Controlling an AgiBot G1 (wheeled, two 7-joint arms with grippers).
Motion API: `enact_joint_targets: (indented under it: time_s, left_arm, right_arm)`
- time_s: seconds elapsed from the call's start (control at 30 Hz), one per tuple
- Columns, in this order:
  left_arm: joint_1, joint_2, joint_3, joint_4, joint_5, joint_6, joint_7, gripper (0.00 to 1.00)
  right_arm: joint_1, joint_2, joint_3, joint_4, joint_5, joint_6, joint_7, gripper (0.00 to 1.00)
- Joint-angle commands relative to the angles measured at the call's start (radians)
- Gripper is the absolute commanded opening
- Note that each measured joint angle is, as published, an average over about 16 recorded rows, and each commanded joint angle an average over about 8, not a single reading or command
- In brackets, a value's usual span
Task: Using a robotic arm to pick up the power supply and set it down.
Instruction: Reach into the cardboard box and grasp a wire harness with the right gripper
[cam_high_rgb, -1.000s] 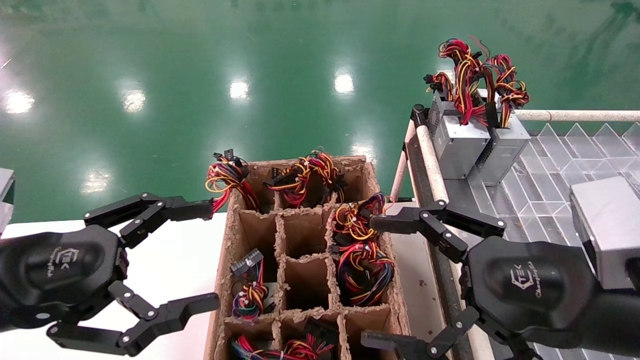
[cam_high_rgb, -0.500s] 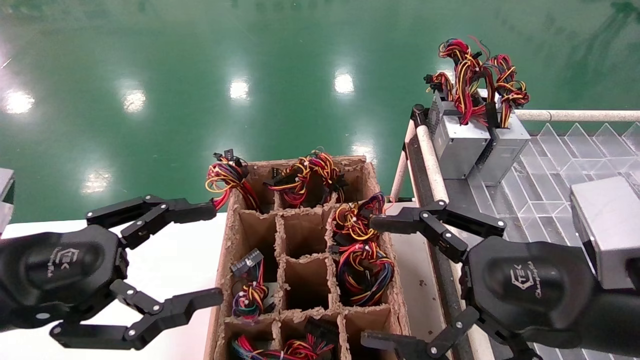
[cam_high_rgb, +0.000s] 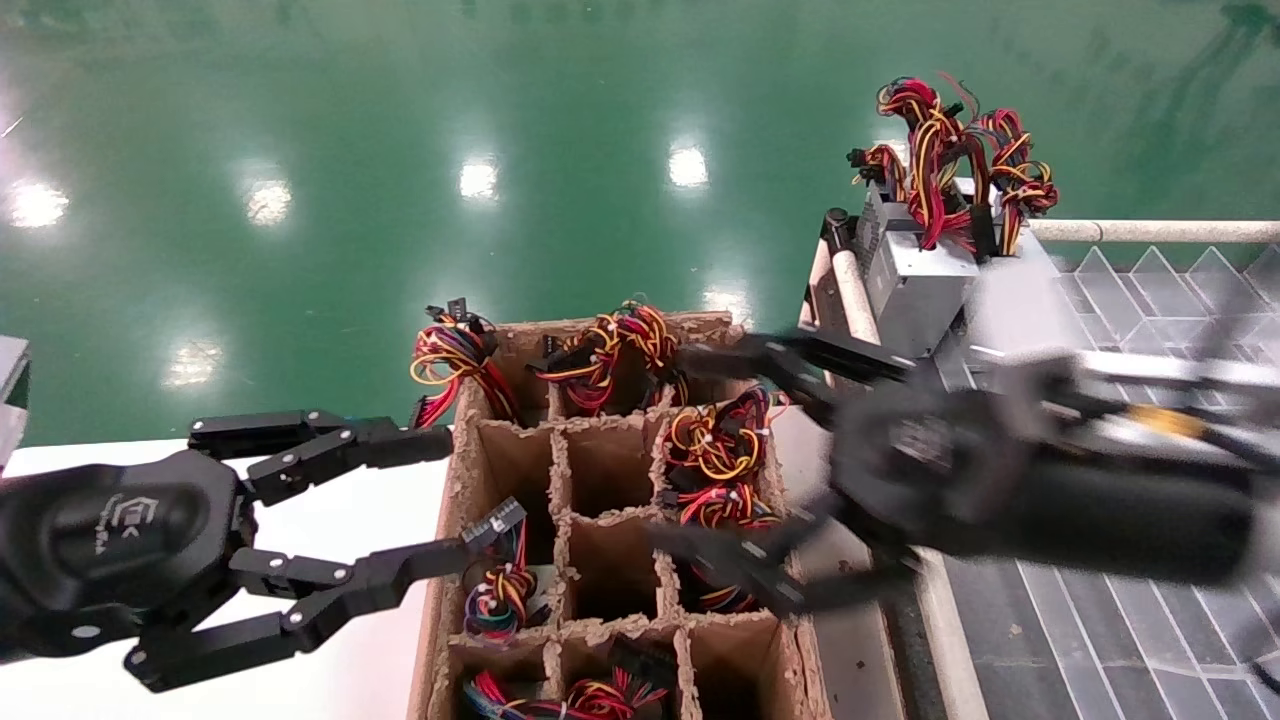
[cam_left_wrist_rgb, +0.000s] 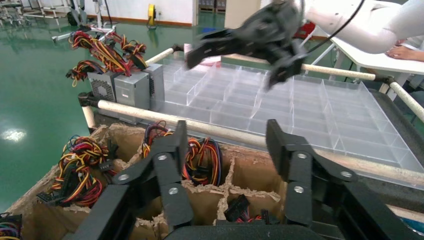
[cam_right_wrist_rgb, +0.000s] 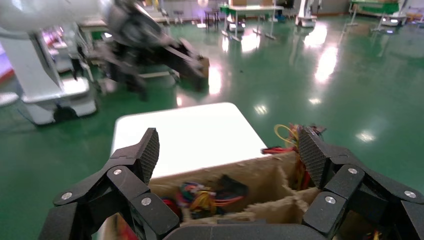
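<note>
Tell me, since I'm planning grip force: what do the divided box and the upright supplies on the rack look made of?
Divided box: looks like rough brown pulp or cardboard, matte with ragged fibrous edges. Upright supplies: apparently grey sheet metal, dull sheen, flat folded faces.

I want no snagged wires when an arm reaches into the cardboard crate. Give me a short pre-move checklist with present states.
1. Right gripper open: ok, fingers spread wide.
2. Right gripper over the cardboard crate: ok, above its right-hand cells.
3. Nothing in either gripper: ok.
4. Left gripper clear of the wires: not ok, its lower fingertip is at the crate's left wall beside a black connector.
5. Grey body of the power supply visible in the target cell: cannot tell, the wire bundle covers it.
</note>
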Motion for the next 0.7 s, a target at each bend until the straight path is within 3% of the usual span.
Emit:
enact_joint_targets:
  time_s: [0.03, 0.4, 0.7]
  left_arm:
    - [0.000, 0.000, 0.000, 0.000, 0.000, 0.000, 0.000, 0.00]
    - [0.000, 0.000, 0.000, 0.000, 0.000, 0.000, 0.000, 0.00]
    - [0.000, 0.000, 0.000, 0.000, 0.000, 0.000, 0.000, 0.00]
  right_arm:
    - [0.045, -0.043, -0.024, -0.034, -0.044, 0.016, -0.002, 1.00]
    - [0.251, -0.349, -0.138, -0.393, -0.224, 0.082, -0.142, 1.00]
    - [0.344, -0.539, -0.182, -0.683, -0.290, 0.203, -0.268, 1.00]
